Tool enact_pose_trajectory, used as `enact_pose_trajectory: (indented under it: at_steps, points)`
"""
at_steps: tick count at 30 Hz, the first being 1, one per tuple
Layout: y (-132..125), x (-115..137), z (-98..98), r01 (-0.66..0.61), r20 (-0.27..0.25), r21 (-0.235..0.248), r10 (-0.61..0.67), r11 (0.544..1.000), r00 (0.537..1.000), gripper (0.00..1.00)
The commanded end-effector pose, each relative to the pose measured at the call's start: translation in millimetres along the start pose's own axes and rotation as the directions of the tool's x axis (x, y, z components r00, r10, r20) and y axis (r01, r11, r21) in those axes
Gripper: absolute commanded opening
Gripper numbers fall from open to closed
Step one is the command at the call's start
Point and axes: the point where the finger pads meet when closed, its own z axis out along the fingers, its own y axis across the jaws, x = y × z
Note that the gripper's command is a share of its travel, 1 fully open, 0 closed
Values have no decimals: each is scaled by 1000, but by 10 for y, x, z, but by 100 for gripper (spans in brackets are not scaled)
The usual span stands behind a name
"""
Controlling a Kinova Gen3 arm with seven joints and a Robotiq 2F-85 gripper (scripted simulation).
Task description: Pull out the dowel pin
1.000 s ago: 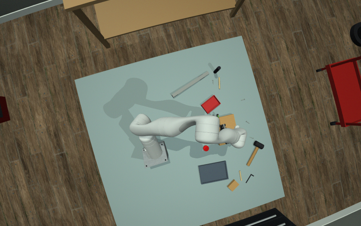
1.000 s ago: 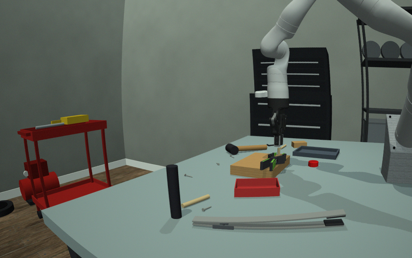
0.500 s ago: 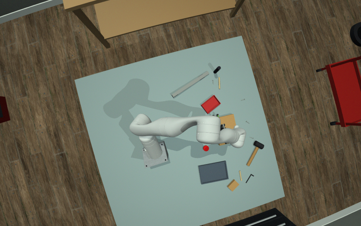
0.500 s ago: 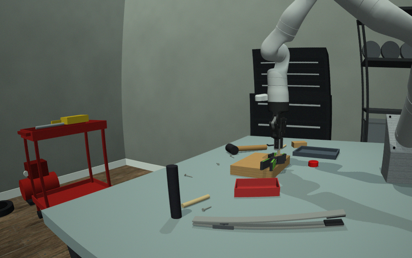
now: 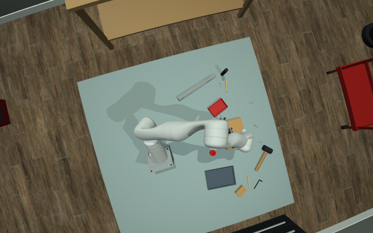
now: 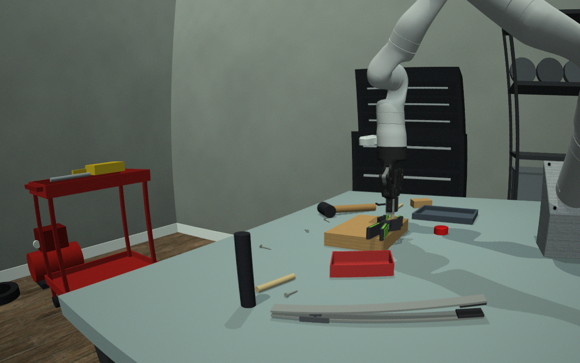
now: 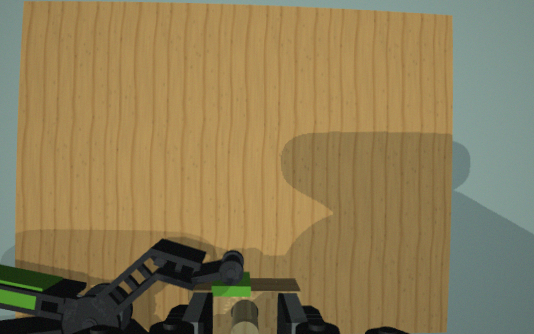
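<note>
The pin [image 6: 390,216] [image 7: 244,315] stands upright, long axis vertical; the arm [image 6: 391,124] [image 5: 216,133] points straight down; the pincer [image 6: 390,208] [image 7: 245,318] is parted around it, gripping nothing.

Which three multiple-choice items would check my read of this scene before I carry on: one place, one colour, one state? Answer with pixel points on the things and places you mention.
1. Where is the red cap [image 5: 212,152] [image 6: 441,230]?
A) In the grey tray
B) On the table [image 5: 165,192] [image 6: 171,320] [image 7: 490,75]
C) In the red bin

2. What colour are the bright parts of the spring clamp [image 6: 373,232] [image 7: 95,310]?
A) Green
B) Blue
C) Orange

3. How does the gripper [image 6: 391,209] [image 7: 245,318] stand?
A) Shut on the mallet
B) Shut on the clamp handle
C) Open, a finger either side of the dowel pin [image 7: 244,312]

1: B, the top view shows it on bare tabletop.
2: A, green shows against black in the exterior and wrist views.
3: C, the wrist view shows gaps on both sides of the pin.
</note>
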Motion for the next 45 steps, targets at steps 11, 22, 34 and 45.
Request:
enact_pose_trajectory:
  at_steps: [11,22,34,45]
  points:
    - [-6,13,29,-10,-5,1,10,1000,1000,34]
    - [-6,13,29,-10,-5,1,10,1000,1000,34]
    - [-6,13,29,-10,-5,1,10,1000,1000,34]
    - [-7,11,40,-9,-5,1,9,1000,1000,28]
